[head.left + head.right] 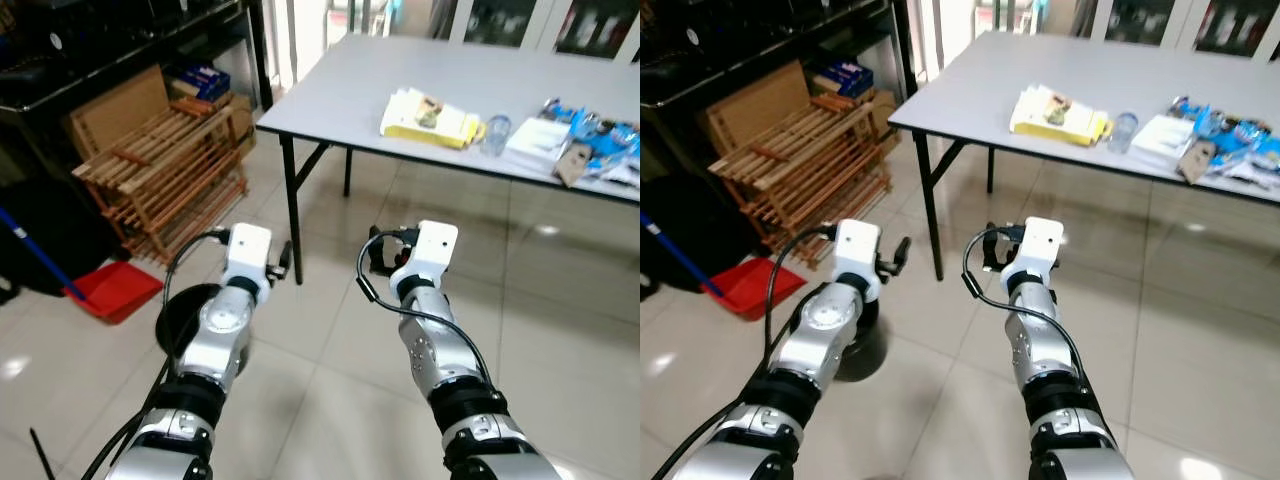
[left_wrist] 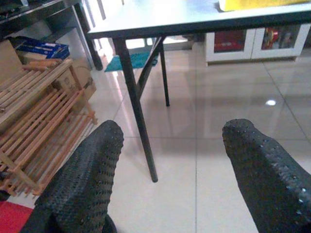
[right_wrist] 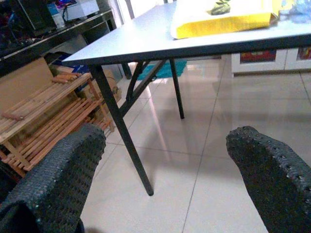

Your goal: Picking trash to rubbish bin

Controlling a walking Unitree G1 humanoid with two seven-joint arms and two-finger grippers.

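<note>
Nearest item: two silver arms raised side by side over the tiled floor (image 1: 330, 350), each ending in a white wrist block. Left gripper (image 2: 170, 170): fingers spread wide, nothing between them; aimed at the near table leg (image 2: 138, 121). Right gripper (image 3: 165, 174): likewise wide open and empty, aimed toward the same leg and the table's underside. Table (image 1: 340, 95): grey top, black folding legs, standing ahead of the robot and well apart from both grippers. On the table: a yellow and white packet (image 1: 428, 118) near the front edge; just beside it a clear plastic bottle (image 1: 495, 133); farther right, white papers (image 1: 540, 138) and a heap of blue wrappers (image 1: 605, 145), likely the trash to be collected. Left of the table: a wooden slatted rack (image 1: 160, 165) leaning against dark shelving, a cardboard sheet (image 1: 115, 105) behind it, a red dustpan (image 1: 112, 290) on the floor with a blue handle beside it. A dark round object (image 1: 180, 315) lies on the floor partly hidden under the left arm; whether it is the rubbish bin cannot be told, nor its contents. Progress: judged at the start, nothing picked up, everything remaining.
</note>
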